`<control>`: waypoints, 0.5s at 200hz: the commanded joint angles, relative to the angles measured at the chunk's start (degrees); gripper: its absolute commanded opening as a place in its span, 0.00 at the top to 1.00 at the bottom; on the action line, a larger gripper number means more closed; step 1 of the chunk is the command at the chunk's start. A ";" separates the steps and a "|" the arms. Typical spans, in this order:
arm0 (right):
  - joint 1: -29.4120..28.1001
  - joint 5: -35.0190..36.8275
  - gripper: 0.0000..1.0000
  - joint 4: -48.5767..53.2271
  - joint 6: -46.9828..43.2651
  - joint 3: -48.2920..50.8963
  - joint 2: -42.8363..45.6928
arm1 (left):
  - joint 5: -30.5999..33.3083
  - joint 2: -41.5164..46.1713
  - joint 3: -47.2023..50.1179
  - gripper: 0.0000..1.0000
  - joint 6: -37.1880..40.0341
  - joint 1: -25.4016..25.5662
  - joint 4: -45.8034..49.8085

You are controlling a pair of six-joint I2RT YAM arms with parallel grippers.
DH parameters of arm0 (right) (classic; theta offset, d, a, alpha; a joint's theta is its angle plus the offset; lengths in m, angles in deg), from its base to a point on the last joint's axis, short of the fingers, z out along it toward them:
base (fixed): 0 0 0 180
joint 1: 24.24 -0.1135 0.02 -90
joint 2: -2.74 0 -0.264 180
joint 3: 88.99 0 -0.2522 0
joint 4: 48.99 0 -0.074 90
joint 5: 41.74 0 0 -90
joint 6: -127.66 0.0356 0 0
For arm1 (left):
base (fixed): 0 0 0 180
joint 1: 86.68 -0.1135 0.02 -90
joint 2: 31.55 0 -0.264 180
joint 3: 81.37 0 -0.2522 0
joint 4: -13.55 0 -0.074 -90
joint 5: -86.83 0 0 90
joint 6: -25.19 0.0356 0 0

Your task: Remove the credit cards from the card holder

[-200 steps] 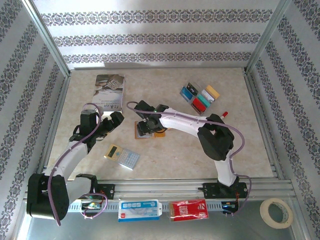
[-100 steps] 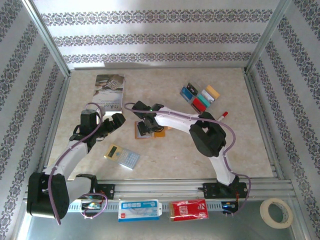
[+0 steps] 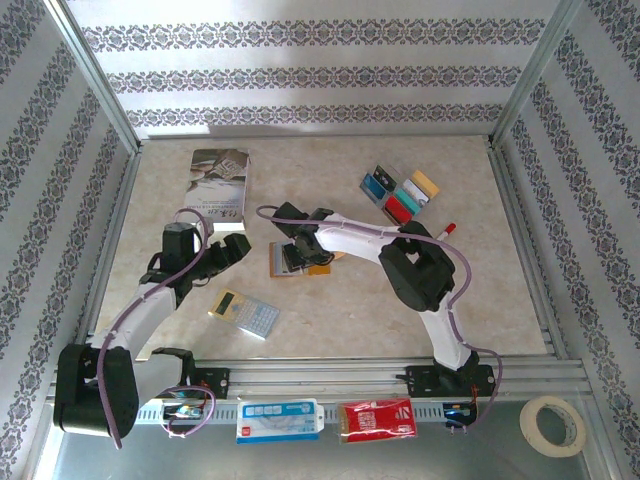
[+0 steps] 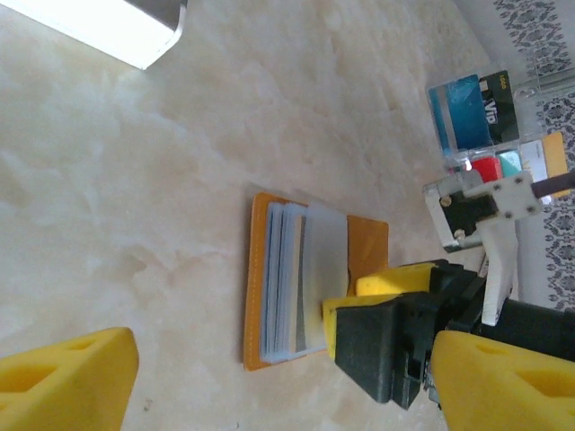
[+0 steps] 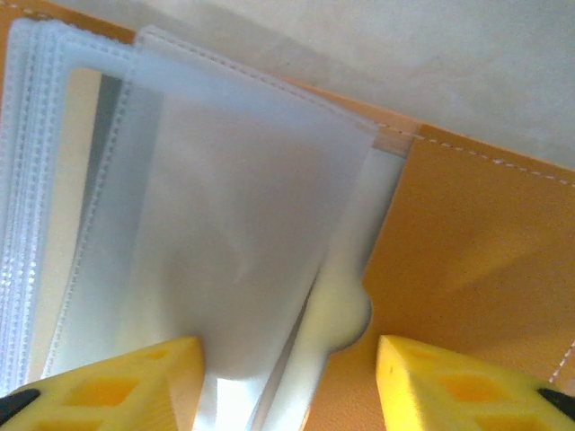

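Orange-tan card holder [image 3: 278, 264] lying open mid-tabletop [image 3: 350, 310], beneath right gripper [image 3: 297, 258].
From above: left gripper [image 3: 240, 245] just beside it, credit cards [image 3: 400, 196] well apart at far right. Left wrist: jaws spread wide, empty. Right wrist: jaws half parted, astride a clear sleeve [image 5: 225, 242], pinching nothing.

Card holder [image 4: 283, 269]: orange-tan leather, laid open and flat near the middle of the surface [image 3: 350, 320]. Clear plastic sleeves are stacked over its left half, and one sleeve is raised and curled. The right half is bare, with a stitched edge.

Credit cards [image 3: 400, 195]: blue, teal, red and gold, grouped in a clear stand, well apart at far right.
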 commanded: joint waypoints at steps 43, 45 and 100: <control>2.31 -3.22 0.53 -1.86 0.29 6.82 -1.09 | -2.41 -2.98 4.11 0.38 -7.39 2.07 -9.27; 2.36 -3.39 0.53 -1.98 0.29 6.85 -1.05 | -2.47 -3.06 4.19 0.39 -7.65 2.29 -9.55; 2.42 -5.52 0.59 -3.81 0.33 7.67 -0.68 | 1.54 -8.87 2.67 0.56 -10.13 10.16 -12.00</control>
